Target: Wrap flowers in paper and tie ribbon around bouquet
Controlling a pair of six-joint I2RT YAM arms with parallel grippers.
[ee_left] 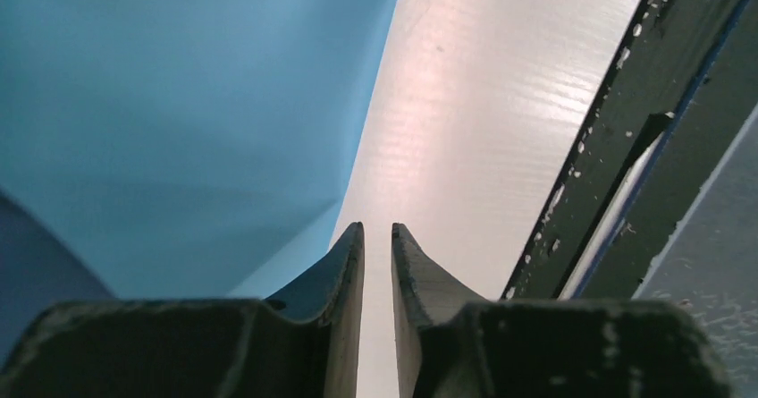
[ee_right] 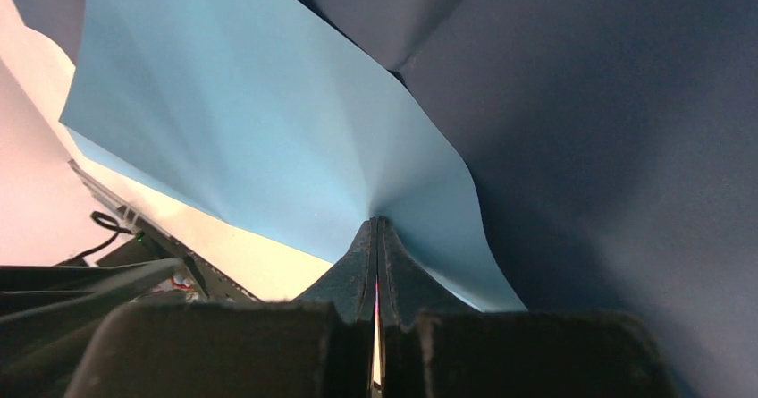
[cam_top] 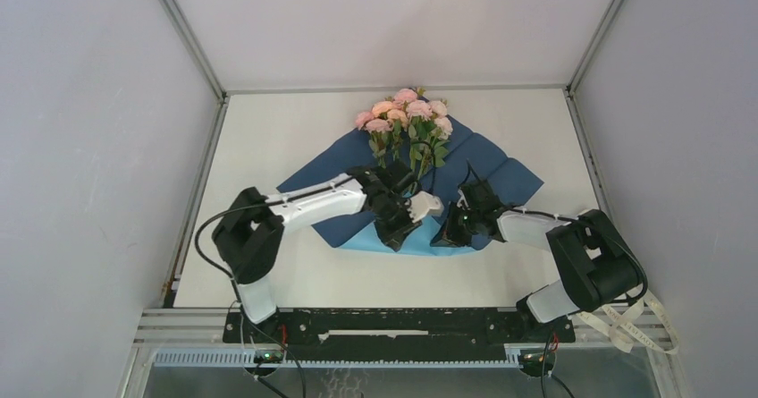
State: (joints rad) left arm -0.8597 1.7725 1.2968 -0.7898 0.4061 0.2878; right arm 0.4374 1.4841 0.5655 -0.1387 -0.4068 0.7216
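The pale pink flowers lie at the far middle of the table, stems toward me, on the spread paper, navy face up. The paper's near edge is folded up, showing light blue. My right gripper is shut on that light-blue edge, which puckers at its tips. My left gripper sits just left of it with its jaws a narrow gap apart and nothing between them; the light-blue paper lies beside its left finger. The cream ribbon hangs by the right arm's base.
The white table is walled in by grey panels on three sides. A dark metal rail runs along the near edge, carrying both arm bases.
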